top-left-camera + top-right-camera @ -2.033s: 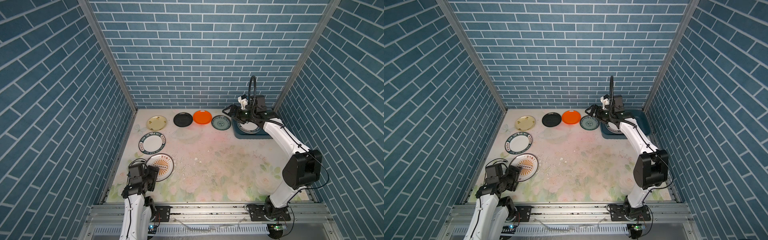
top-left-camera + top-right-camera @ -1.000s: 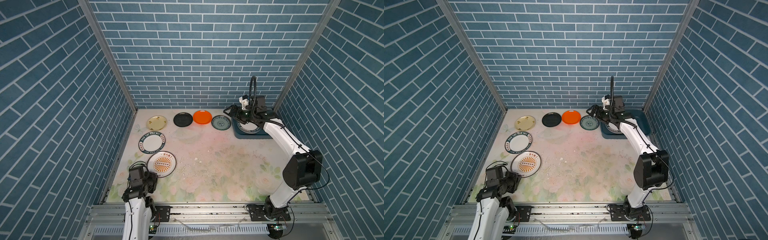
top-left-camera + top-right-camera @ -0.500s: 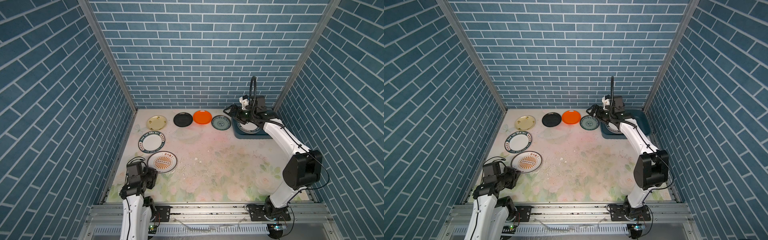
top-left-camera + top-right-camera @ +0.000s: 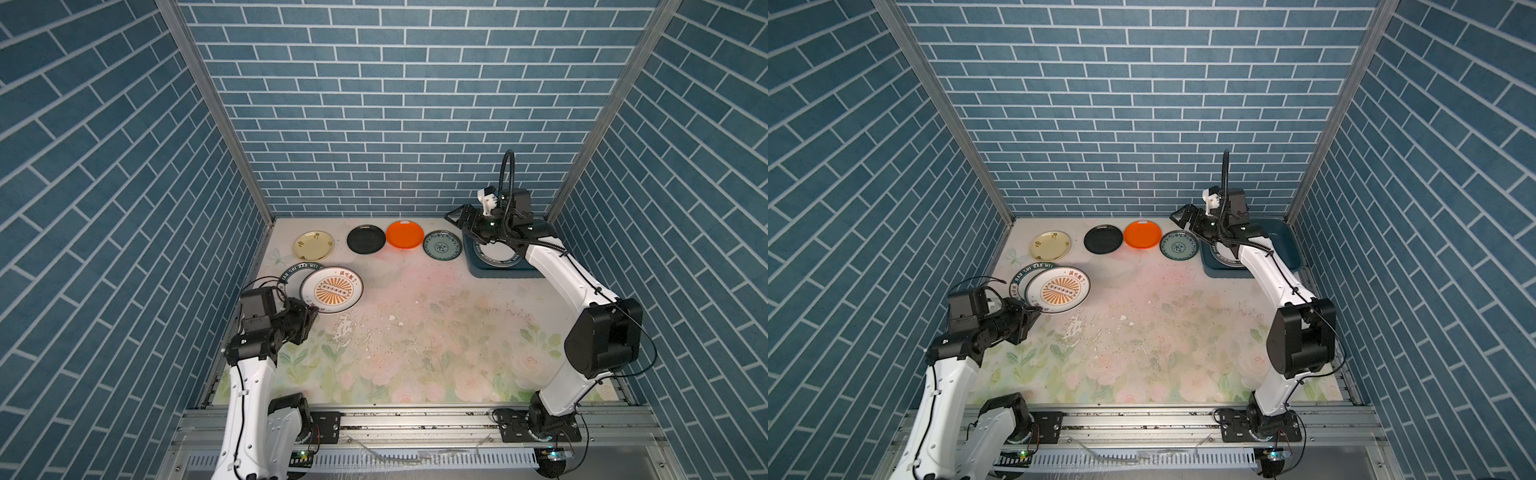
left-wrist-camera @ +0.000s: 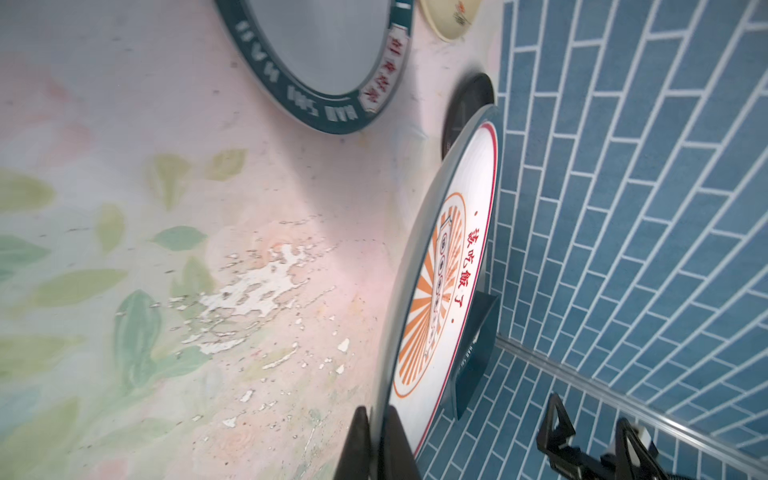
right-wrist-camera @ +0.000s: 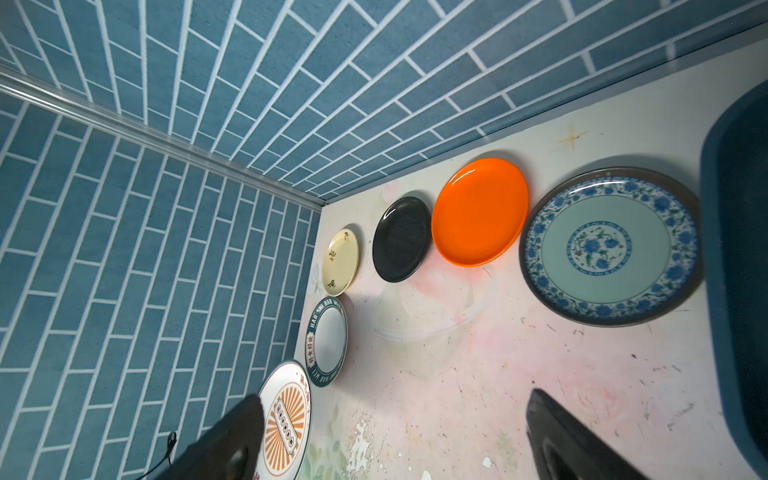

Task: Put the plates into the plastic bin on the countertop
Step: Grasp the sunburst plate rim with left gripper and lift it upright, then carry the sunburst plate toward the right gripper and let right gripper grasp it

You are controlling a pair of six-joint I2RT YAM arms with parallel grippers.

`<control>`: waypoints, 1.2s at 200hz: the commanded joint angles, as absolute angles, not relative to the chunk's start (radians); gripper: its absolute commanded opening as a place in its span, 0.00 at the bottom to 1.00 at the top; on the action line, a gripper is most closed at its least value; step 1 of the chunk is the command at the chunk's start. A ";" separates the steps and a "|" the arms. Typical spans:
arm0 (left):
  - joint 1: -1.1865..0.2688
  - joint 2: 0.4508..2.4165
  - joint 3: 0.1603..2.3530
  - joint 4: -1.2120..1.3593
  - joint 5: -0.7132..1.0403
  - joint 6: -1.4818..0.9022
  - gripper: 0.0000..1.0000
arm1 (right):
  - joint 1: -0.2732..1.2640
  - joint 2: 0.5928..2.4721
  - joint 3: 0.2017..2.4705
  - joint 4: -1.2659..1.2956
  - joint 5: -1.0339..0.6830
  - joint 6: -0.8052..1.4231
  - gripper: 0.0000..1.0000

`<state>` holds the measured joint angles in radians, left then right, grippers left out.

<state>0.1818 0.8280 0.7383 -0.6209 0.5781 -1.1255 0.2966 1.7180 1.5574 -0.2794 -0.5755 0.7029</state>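
Reckoned clock directions on the top views, with twelve at the back wall. Found the left gripper (image 4: 309, 312) at 8 o'clock on the pale rose-printed countertop (image 4: 415, 332), jaws pinched tight on the near rim of the round white plate with the orange sunburst (image 4: 331, 289). Confirmed in the left wrist view: fingers (image 5: 355, 444) on either side of that rim. Noted the sunburst plate overlapping the 4 o'clock edge of a round white plate with a dark lettered rim (image 4: 291, 272).

Logged a row along the 12 o'clock edge, all flat on the countertop: round cream-yellow plate (image 4: 313, 244), round black plate (image 4: 366, 239), round orange plate (image 4: 404, 235), round teal-patterned plate (image 4: 442, 245).

Located the dark blue-teal rectangular plastic bin (image 4: 498, 273) at 2 o'clock, just beside the teal-patterned plate, with a second lettered-rim plate (image 4: 494, 261) lying inside.

Found the right gripper (image 4: 456, 216) above the bin's 10 o'clock corner, jaws spread wide, nothing between them.
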 commanded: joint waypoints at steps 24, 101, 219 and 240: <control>-0.021 1.059 0.979 -0.476 0.630 -0.985 0.00 | 0.322 1.758 1.619 -0.291 -0.713 0.682 0.95; -0.183 1.451 1.318 -0.308 0.804 -0.926 0.00 | 0.394 1.708 1.585 -0.379 -0.689 0.611 0.90; -0.200 1.527 1.355 -0.231 0.898 -0.921 0.00 | 0.412 1.714 1.570 -0.360 -0.603 0.657 0.28; -0.201 1.519 1.351 -0.225 0.894 -0.922 0.00 | 0.416 1.717 1.571 -0.365 -0.590 0.663 0.12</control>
